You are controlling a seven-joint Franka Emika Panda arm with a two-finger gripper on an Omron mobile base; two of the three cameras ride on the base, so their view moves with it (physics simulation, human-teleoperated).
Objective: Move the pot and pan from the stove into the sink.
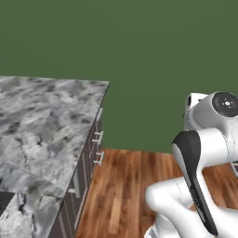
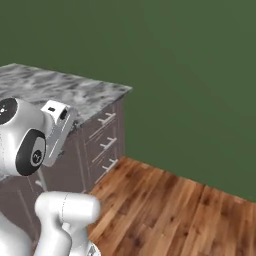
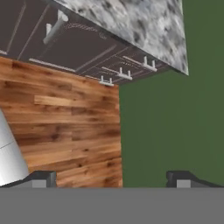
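Gripper: in the hand view we see our gripper (image 3: 111, 177) with its two dark fingertips (image 3: 41, 178) set far apart at the bottom, jaws wide and nothing between them.
Ahead of the hand: wooden floor (image 3: 65, 127) and a green wall (image 3: 170, 122), with dark cabinet drawers (image 3: 109, 61) and their silver handles beyond the fingers.
Left base view: we look over the grey marbled counter (image 1: 42, 135); a dark corner at its near left edge may be the sink or stove, we cannot tell.
Right base view: the counter's end corner (image 2: 122, 90) and three drawer handles (image 2: 107, 145) below it.
Pot and pan: we cannot place either from here.
Open room: bare floor (image 2: 165, 210) stretches between cabinet front and wall.
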